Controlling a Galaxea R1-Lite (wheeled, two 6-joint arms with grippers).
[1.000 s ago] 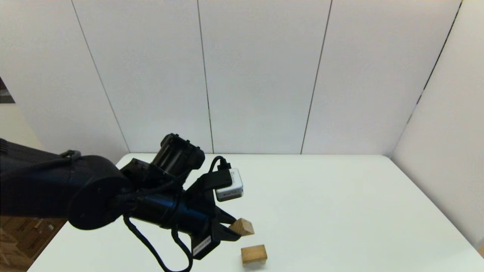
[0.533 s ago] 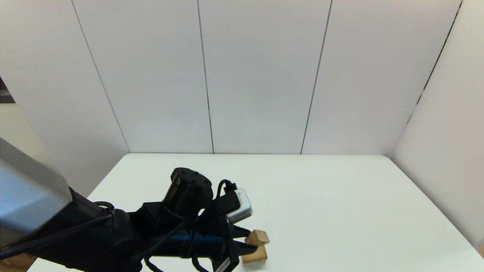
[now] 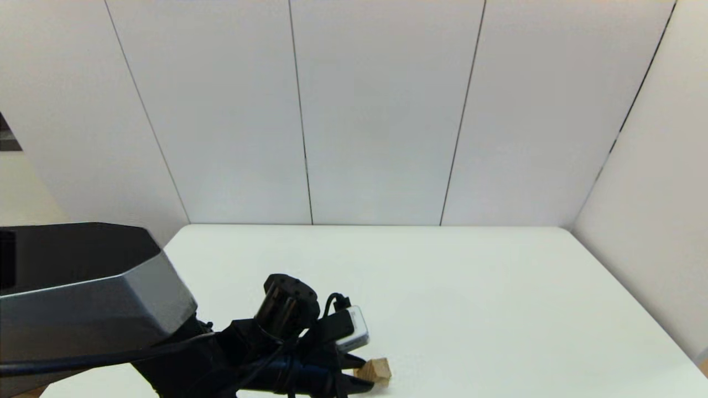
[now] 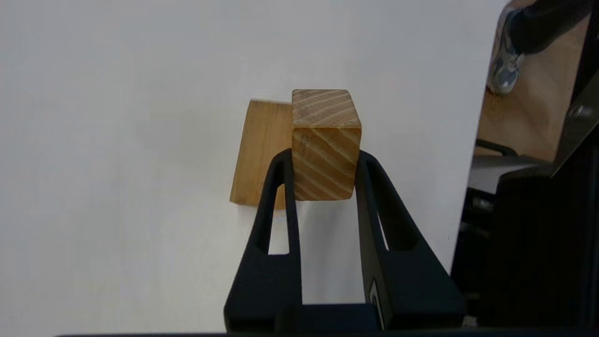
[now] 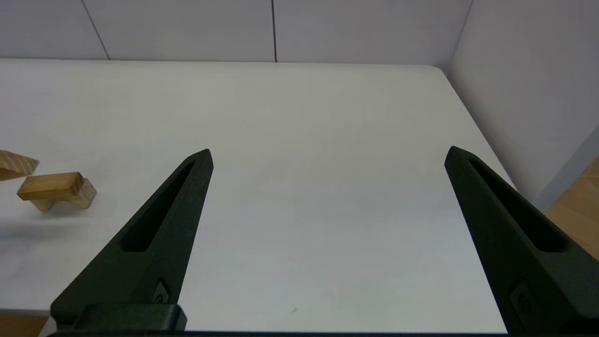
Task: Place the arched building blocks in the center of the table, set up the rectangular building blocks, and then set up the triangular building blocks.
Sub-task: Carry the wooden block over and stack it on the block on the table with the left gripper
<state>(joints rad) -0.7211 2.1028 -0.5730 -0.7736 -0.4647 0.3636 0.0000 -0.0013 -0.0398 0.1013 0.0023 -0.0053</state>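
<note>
My left gripper is shut on the triangular block, a small tan wedge, near the table's front edge. In the left wrist view the wedge sits between the fingers of the left gripper, over one side of the flat rectangular block. The right wrist view shows that slab lying on the arched block, with the wedge hanging close above it. In the head view the stack is hidden. My right gripper stands open and empty above the table's right part.
White wall panels close the table's far side and right side. The front edge of the table runs close by the stack, with wooden floor and a person's shoe beyond it.
My left arm has carried the wedge down and toward the table's near edge, over the two stacked blocks, which it now covers in the head view.
</note>
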